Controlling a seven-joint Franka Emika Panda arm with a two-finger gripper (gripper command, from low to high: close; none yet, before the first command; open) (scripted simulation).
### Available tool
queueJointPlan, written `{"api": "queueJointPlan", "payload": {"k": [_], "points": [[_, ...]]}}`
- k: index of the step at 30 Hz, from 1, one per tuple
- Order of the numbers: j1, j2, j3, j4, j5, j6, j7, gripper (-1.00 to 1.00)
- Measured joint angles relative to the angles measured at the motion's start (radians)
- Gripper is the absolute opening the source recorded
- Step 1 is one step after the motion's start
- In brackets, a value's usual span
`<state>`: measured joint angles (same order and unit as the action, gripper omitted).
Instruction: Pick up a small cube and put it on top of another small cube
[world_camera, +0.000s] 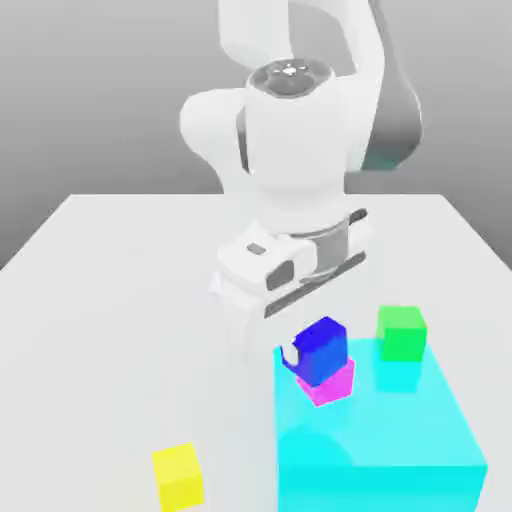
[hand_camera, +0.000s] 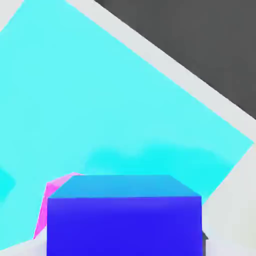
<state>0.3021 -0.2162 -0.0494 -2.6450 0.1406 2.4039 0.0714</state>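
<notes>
Nearest to my camera is the blue cube (hand_camera: 124, 220), and my fingers are clenched on it; my gripper (world_camera: 318, 352) holds it on, or just above, the pink cube (world_camera: 332, 384), which lies on the big cyan block (world_camera: 400, 430). I judge the blue cube light, stiff and a little slippery, so two opposite flat faces are the best place to hold. It looks plain, dark blue, with sharp edges, the same size as the pink one.

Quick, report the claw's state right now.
Claw: shut on the blue cube, which is over the pink cube on the cyan block.
</notes>
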Motion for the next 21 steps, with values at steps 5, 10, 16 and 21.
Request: {"api": "queueJointPlan", "payload": {"k": [5,10,16,21], "points": [[0.121,-0.183,0.138,-0.079,-0.058,-0.084,-0.031,-1.00],[0.136,-0.090,0.177,-0.143,-0.073,0.078,-0.032,-1.00],[0.136,-0.068,0.179,-0.152,-0.075,0.109,-0.030,1.00],[0.138,-0.143,0.175,-0.124,-0.075,0.007,-0.032,1.00]]}}
